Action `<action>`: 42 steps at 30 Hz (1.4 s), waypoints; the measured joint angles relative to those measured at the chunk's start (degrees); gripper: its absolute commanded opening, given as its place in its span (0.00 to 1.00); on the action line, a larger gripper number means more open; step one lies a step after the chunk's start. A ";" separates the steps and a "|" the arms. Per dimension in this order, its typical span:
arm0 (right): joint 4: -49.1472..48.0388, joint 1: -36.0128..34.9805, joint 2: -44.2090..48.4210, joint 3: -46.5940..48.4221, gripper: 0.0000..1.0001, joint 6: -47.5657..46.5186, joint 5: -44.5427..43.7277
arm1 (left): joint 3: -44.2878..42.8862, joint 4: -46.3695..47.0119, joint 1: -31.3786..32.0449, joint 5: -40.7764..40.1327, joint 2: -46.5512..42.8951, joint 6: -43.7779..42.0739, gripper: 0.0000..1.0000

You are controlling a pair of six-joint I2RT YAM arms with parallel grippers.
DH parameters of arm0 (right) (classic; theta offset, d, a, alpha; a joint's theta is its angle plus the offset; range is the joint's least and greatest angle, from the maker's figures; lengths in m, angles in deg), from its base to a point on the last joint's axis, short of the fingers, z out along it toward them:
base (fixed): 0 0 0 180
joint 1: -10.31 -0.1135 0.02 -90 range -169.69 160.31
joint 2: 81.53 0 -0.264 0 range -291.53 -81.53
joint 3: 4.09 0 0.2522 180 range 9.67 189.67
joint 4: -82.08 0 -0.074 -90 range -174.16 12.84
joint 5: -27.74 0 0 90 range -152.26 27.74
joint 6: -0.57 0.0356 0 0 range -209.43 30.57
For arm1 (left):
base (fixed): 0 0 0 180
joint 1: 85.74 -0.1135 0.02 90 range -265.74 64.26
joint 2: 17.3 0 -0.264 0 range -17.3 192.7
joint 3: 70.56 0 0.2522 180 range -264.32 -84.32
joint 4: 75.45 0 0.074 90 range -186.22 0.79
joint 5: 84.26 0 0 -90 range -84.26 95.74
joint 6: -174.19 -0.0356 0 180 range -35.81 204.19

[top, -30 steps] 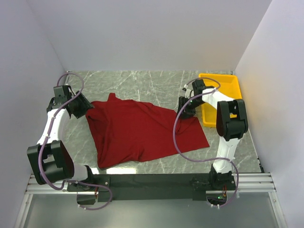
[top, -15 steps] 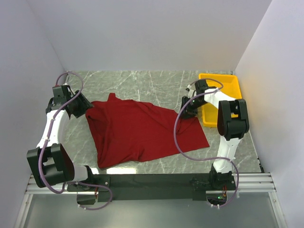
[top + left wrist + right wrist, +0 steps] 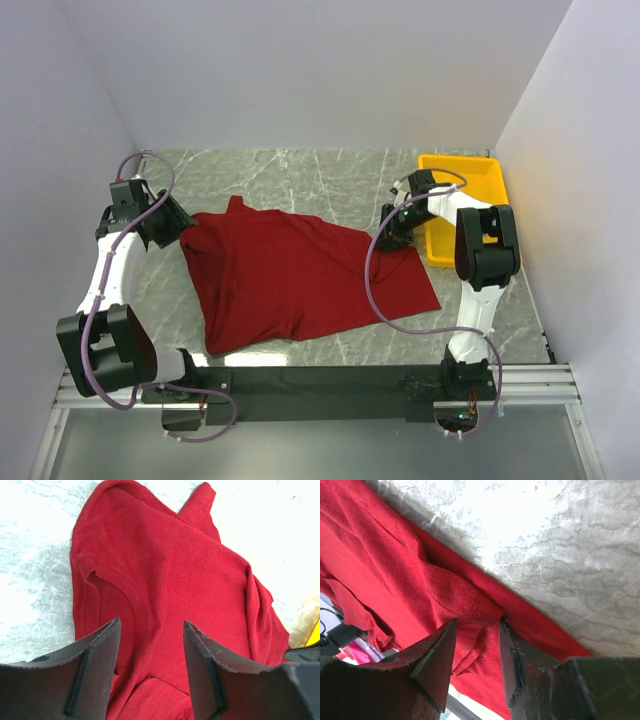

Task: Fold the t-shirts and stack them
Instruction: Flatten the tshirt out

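The dark red t-shirt [image 3: 300, 275] lies spread and rumpled on the marble table, one sleeve pointing to the far left. My left gripper [image 3: 178, 228] is open well above the shirt's left end, with cloth showing between its wide-apart jaws [image 3: 151, 630]. My right gripper [image 3: 393, 226] is at the shirt's far right edge. In the right wrist view its jaws [image 3: 478, 630] straddle a puckered fold of the red cloth [image 3: 455, 600], and a clear gap stays between the fingers. The white neck tag is not visible.
A yellow plastic tray [image 3: 480, 180] stands at the back right, just beyond the right gripper. White walls close in the table at the left, back and right. Bare marble [image 3: 300, 175] lies behind the shirt.
The right gripper has shifted slightly back and to the right along the shirt's edge. The left gripper and the shirt have barely moved.
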 measured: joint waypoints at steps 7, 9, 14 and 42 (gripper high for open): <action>-0.44 0.00 -0.44 0.00 0.33 0.52 1.11 | 0.00 -0.02 0.00 0.00 -0.50 0.02 0.59; -0.46 0.00 -0.44 0.00 0.27 0.68 1.29 | 0.00 -0.02 0.00 0.00 -0.50 0.02 0.58; -1.33 0.02 -0.33 0.00 0.07 0.59 1.40 | 0.00 -0.11 0.00 0.00 -0.50 0.02 0.58; -2.05 -1.81 6.36 -0.76 0.01 -7.06 5.11 | 0.02 -0.13 0.00 0.46 -0.74 0.00 0.58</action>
